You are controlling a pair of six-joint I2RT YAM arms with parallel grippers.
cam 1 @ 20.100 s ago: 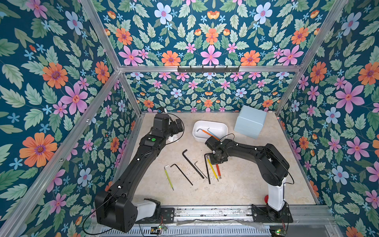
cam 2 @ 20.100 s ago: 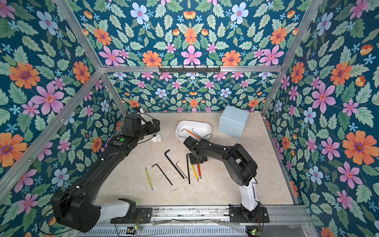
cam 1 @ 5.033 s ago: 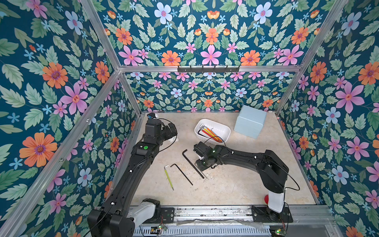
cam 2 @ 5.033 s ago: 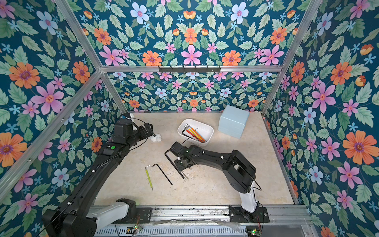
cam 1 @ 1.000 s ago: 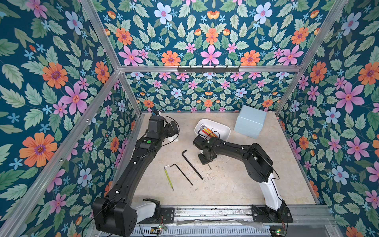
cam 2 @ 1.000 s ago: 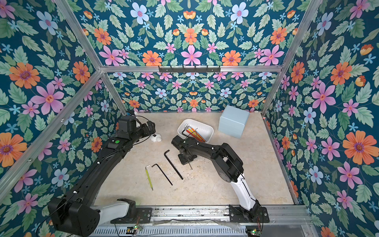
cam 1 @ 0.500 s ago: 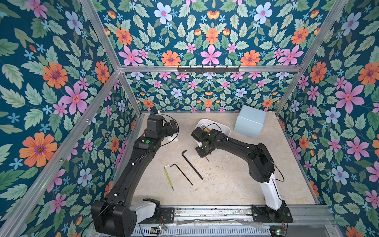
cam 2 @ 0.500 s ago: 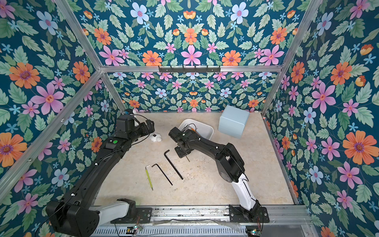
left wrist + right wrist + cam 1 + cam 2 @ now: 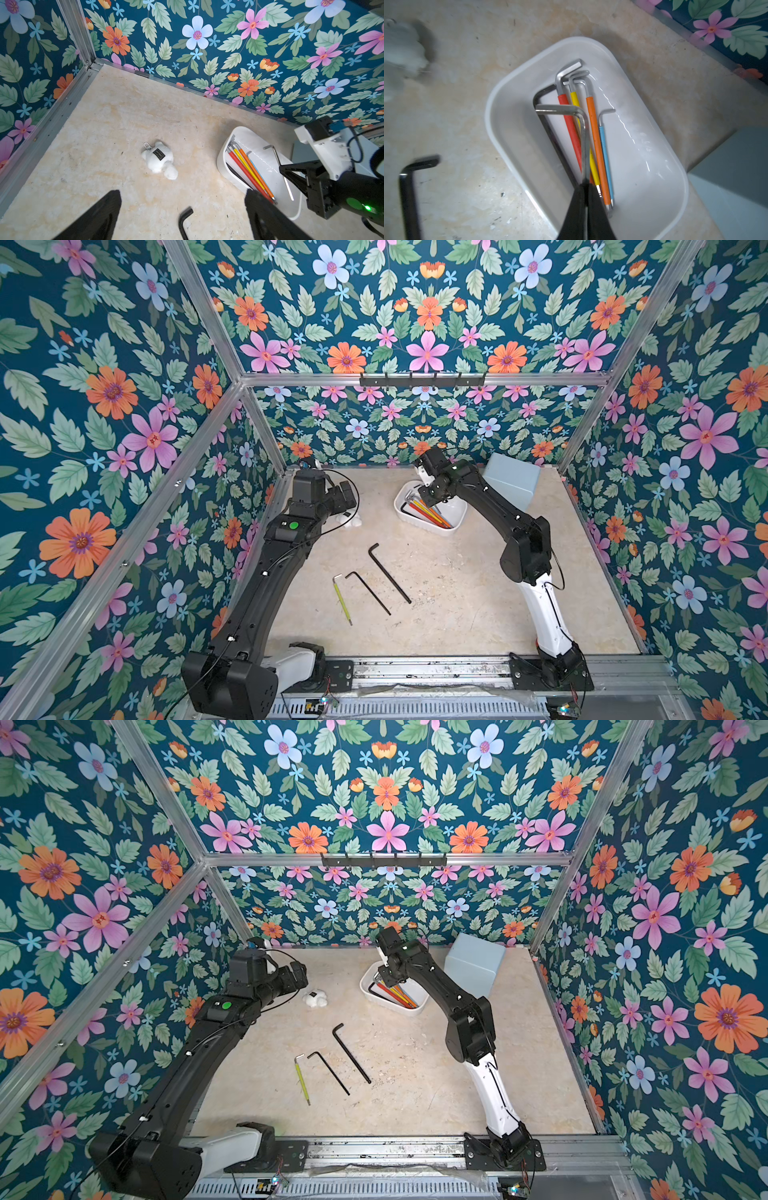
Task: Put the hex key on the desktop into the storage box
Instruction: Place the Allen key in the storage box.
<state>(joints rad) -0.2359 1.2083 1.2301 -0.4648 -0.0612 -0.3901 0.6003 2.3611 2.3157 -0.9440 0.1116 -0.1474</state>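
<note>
Between the right fingers [image 9: 585, 187], which are clamping together on its long shaft, a bare silver hex key [image 9: 581, 128] is hanging over the white storage box [image 9: 508, 133], its short bent end pointing away from the fingertips and not touching the keys below. Under it, inside the box, a red-sleeved key [image 9: 572, 133], a yellow-sleeved key [image 9: 574, 97], an orange-sleeved key [image 9: 596, 141], a thin blue-sleeved key [image 9: 604, 149] and a black key [image 9: 548, 126] are lying side by side along the box's length. Just to the right of the storage box, a pale blue box [image 9: 513, 483] is standing on the beige surface [image 9: 457, 593].

Well apart from the right fingers, three more keys are lying on the surface in both top views: a long black key [image 9: 388, 572], a thinner black key [image 9: 368, 592] beside it, and a yellow-green key [image 9: 343, 599] next to that. The bent end of the long black key [image 9: 185, 218] is showing between the left fingers [image 9: 180, 214], which are standing wide apart above the surface and gripping nothing. A small white plush toy [image 9: 159, 160] is lying ahead of the left fingers, near the storage box but not touching it.
</note>
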